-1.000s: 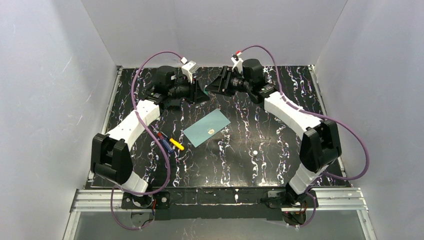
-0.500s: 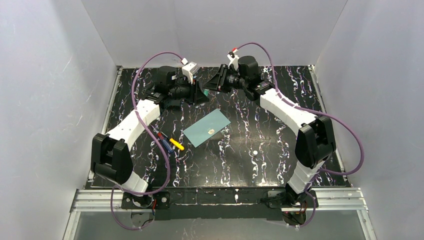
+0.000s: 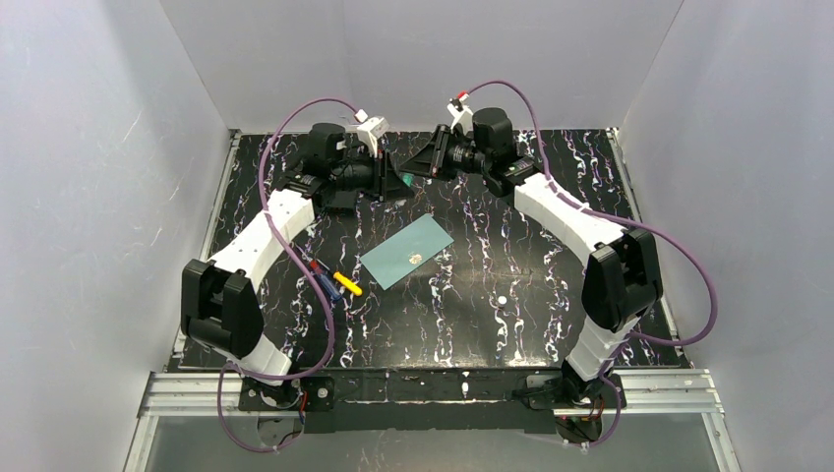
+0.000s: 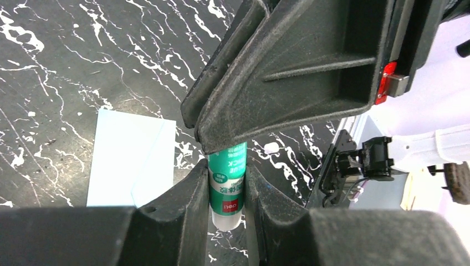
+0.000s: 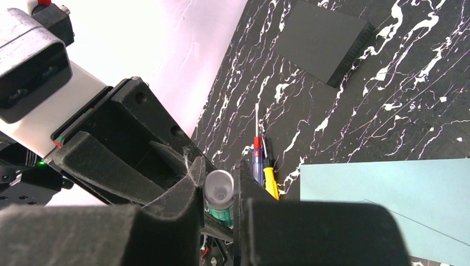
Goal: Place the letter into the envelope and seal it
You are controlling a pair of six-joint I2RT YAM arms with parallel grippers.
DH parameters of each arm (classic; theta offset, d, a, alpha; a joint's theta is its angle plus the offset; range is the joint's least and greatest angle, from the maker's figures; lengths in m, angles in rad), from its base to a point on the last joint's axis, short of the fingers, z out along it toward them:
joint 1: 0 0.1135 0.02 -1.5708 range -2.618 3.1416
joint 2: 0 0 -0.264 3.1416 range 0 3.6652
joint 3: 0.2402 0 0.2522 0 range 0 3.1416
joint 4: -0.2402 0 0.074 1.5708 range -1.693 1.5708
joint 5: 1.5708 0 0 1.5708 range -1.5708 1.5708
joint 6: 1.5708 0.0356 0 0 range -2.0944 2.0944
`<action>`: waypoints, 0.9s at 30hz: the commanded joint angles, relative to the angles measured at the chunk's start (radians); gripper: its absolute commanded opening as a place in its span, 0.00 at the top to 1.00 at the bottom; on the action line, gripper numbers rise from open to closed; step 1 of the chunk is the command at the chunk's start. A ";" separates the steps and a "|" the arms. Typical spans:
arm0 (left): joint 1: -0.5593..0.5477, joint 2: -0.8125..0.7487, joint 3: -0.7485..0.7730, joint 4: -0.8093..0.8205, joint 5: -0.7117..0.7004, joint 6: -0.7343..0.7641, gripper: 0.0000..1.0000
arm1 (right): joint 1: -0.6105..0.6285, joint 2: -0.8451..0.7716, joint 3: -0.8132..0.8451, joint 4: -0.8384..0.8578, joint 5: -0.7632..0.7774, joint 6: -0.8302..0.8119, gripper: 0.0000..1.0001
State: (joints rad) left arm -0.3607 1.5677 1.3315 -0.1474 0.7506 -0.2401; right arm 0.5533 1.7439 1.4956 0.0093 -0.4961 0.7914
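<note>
The teal envelope (image 3: 406, 251) lies flat mid-table, with a small pale spot on it. It also shows in the left wrist view (image 4: 133, 158) and the right wrist view (image 5: 382, 194). The letter is not in view. My left gripper (image 3: 399, 183) and right gripper (image 3: 417, 168) meet tip to tip above the back of the table. Both are shut on one green-and-white glue stick (image 4: 227, 183). The left gripper (image 4: 227, 169) clamps its green body, and the right gripper (image 5: 218, 174) clamps its other white end (image 5: 219, 189).
A red-and-blue screwdriver and a yellow screwdriver (image 3: 334, 281) lie left of the envelope. A small white piece (image 3: 501, 299) lies at front right of it. A flat black block (image 5: 324, 41) sits further off. Grey walls enclose three sides.
My right gripper has closed at the left gripper's tips. The left gripper has barely moved. The envelope and screwdrivers have not moved.
</note>
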 commanded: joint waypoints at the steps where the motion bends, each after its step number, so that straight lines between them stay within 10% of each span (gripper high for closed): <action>1: 0.015 -0.019 0.025 0.047 0.076 -0.040 1.00 | -0.009 -0.064 -0.022 0.078 -0.004 0.044 0.95; 12: 0.076 0.004 0.051 0.208 0.499 -0.215 1.00 | -0.058 -0.148 -0.205 0.774 -0.409 0.139 0.99; 22: 0.075 -0.015 0.089 0.211 0.694 -0.175 1.00 | -0.058 -0.175 -0.183 0.850 -0.525 0.096 0.97; 24: 0.076 -0.018 0.093 0.210 0.639 -0.166 1.00 | -0.058 -0.177 -0.144 0.656 -0.407 0.016 0.52; 27: 0.076 -0.037 0.075 0.181 0.409 -0.102 1.00 | -0.037 -0.170 -0.039 0.230 -0.092 -0.092 0.30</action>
State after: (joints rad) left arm -0.2993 1.5726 1.3945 0.0628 1.3529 -0.4107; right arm 0.5045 1.6115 1.3128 0.6514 -0.8894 0.8429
